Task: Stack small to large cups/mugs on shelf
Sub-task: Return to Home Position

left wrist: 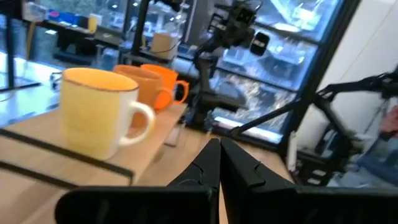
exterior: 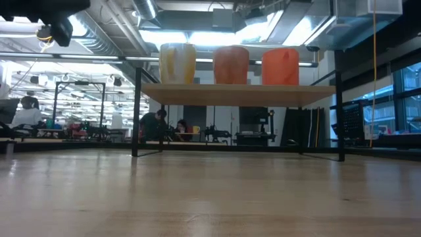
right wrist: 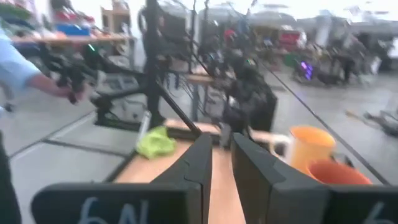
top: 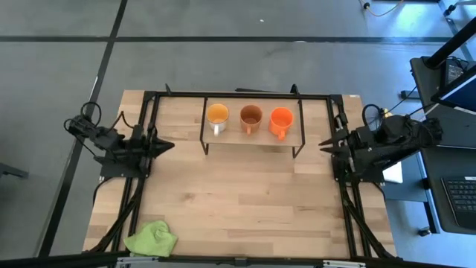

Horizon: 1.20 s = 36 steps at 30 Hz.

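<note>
Three mugs stand in a row, each on its base, on the shelf (top: 253,137), a low light-wood board on black legs at the table's far side. From left to right they are the white mug with yellow inside (top: 218,115), the brown mug (top: 251,116) and the orange mug (top: 281,121). The low view shows them side by side: white mug (exterior: 177,64), brown mug (exterior: 231,64), orange mug (exterior: 281,66). My left gripper (top: 169,144) (left wrist: 219,149) waits shut left of the shelf. My right gripper (top: 323,144) (right wrist: 221,146) waits right of it, its fingers a narrow gap apart.
A lime-green cloth (top: 151,238) lies at the table's near left corner and shows as the cloth (right wrist: 155,142) in the right wrist view. Black frame rails run along the table's left and right sides. Bare tabletop (top: 245,193) spans the space between shelf and near edge. A person's arm (right wrist: 28,74) shows beyond the table.
</note>
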Available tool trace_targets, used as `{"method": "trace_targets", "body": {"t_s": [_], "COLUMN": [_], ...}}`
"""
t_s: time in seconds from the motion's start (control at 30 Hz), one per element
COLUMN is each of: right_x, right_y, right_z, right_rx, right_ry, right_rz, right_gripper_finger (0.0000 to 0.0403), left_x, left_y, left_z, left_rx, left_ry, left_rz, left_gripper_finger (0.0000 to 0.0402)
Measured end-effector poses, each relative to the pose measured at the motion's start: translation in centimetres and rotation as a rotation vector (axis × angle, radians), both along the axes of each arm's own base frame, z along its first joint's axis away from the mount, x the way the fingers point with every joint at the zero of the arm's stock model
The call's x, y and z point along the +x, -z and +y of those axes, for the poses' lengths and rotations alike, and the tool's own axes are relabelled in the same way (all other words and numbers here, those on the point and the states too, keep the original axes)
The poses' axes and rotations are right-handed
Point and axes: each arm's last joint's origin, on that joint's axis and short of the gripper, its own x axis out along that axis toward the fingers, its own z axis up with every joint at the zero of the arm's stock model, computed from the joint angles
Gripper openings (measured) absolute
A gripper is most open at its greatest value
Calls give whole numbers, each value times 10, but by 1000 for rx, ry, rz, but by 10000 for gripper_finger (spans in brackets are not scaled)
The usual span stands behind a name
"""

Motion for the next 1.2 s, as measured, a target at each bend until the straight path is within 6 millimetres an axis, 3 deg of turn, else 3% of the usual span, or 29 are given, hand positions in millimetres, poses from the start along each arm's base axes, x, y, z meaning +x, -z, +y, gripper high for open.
{"method": "trace_targets", "body": {"t_s": [0.13,0.4,0.7,0.9,1.2], "right_x": [-5,-24,-49,-40,-18], "right_y": [7,8,26,68,104], "right_z": [-9,-20,-23,-23,-22], "right_rx": [6,-17,20,57,92], "right_ry": [81,163,199,196,194], "right_rz": [69,37,-6,-86,-82], "right_gripper_finger": [62,62,62,62,62], "left_x": [-5,-12,-12,-12,-12], "left_y": [-4,-17,-14,-11,-8], "left_z": [4,9,11,12,12], "left_rx": [21,36,57,77,190], "left_ry": [-36,-85,-181,-190,-210], "left_rz": [57,36,74,99,141], "left_gripper_finger": [0,0,0,0,0]}}
